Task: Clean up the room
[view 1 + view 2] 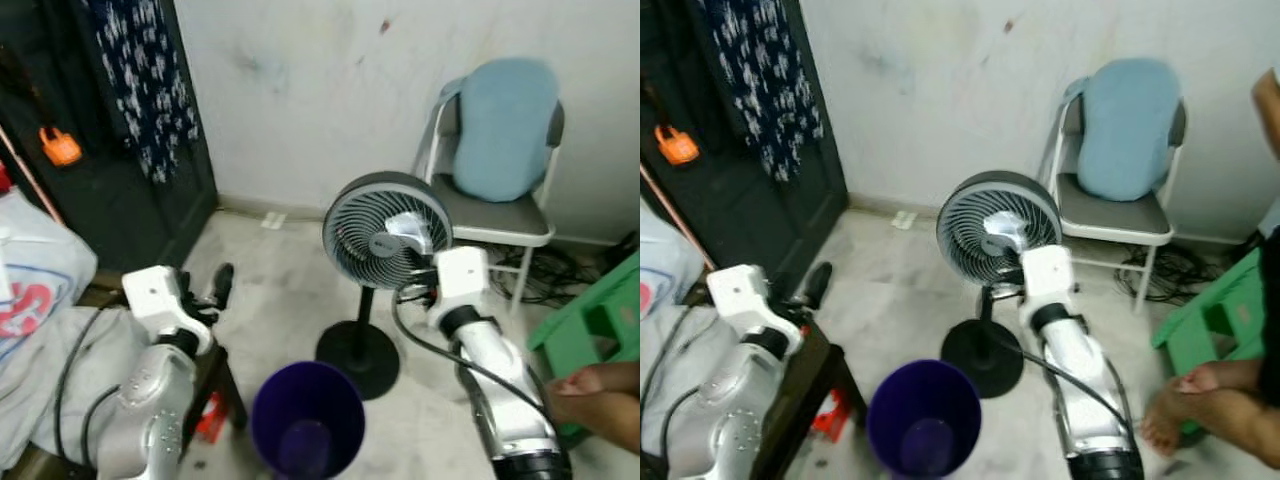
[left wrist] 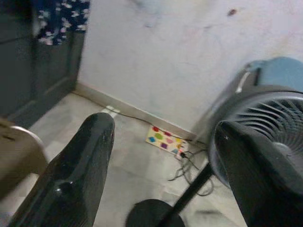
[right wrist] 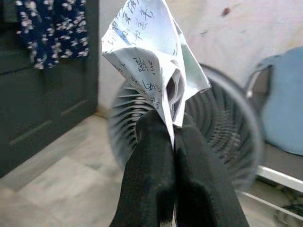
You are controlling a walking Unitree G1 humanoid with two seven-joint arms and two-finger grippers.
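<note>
The fingers (image 3: 156, 184) of the right gripper (image 3: 171, 137) are pinched tight on a crumpled paper (image 3: 151, 61), white with dark print, folded into sharp creases; the paper sits up in front of the fan (image 1: 388, 232), well above the floor and beyond the bin (image 1: 306, 417). The left gripper (image 2: 161, 156) hangs with its fingers spread wide and empty, near a dark stool (image 1: 215, 375).

The step in hand looks like carrying the scrap to the bin; to do it well, the right arm should draw back and down until the paper hangs over the bin's mouth, then let go; light paper drifts, so a low release is safer; the fan's cage is close and should not be brushed.

The bin is glossy purple plastic, round and tapering; the fan has a grey ribbed grille on a thin black pole and a flat disc base; a chair (image 1: 497, 215) of white tube holds a soft blue cushion (image 1: 505, 125); the floor is pale mottled stone; a person's foot (image 1: 1185, 415) rests by a green stool (image 1: 592, 335).
</note>
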